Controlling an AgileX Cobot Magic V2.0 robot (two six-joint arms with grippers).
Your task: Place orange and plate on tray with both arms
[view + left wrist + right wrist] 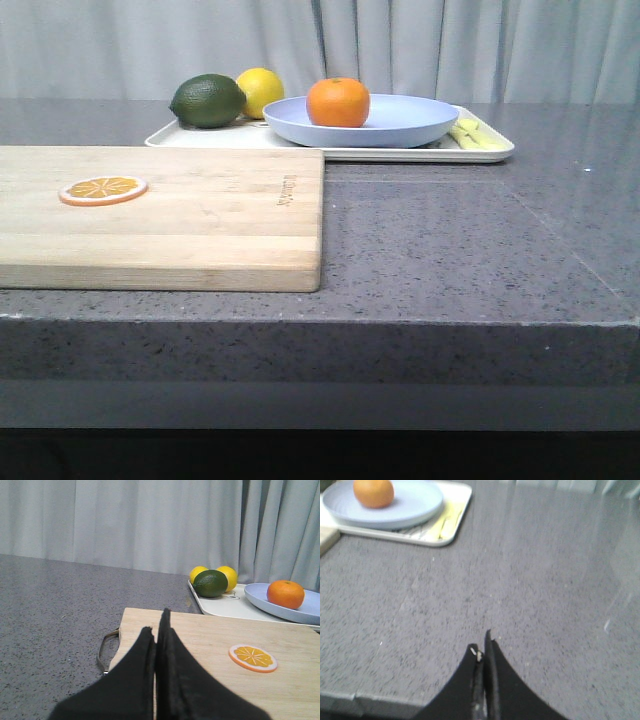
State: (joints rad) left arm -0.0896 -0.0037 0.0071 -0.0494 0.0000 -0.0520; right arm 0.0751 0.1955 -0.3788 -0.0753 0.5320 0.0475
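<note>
Only part of the scene shows cleanly from any one camera. From the front, the wooden cutting board (pixel 160 215) hides the near left rim of the tray (pixel 490 150), and neither arm appears there at all. The plate (pixel 362 120) covers much of the tray's middle, so the yellow-green markings (pixel 475 135) on the tray's right end peek out only past the plate's rim. The right wrist picture is soft and blurred, and the plate is cut off at its edge.

The orange (pixel 338 102) sits in the plate, left of its centre, and the plate lies flat on the tray, whose long side runs across the table from left to right. Being round, the orange shows no clear long axis; a small stem dot shows on its top.

At the tray's left end a dark green lime (pixel 208 101) and a lemon (pixel 260 92) sit touching; the left wrist view shows a second lemon (pixel 198 573) behind the lime. An orange slice (pixel 103 189) lies flat on the board.

The left gripper (pixel 157 630) hangs over the board's near end with its fingers pressed together, holding nothing. The right gripper (pixel 483 652) is likewise closed and empty over the bare grey table (pixel 530 590), well apart from the tray.
</note>
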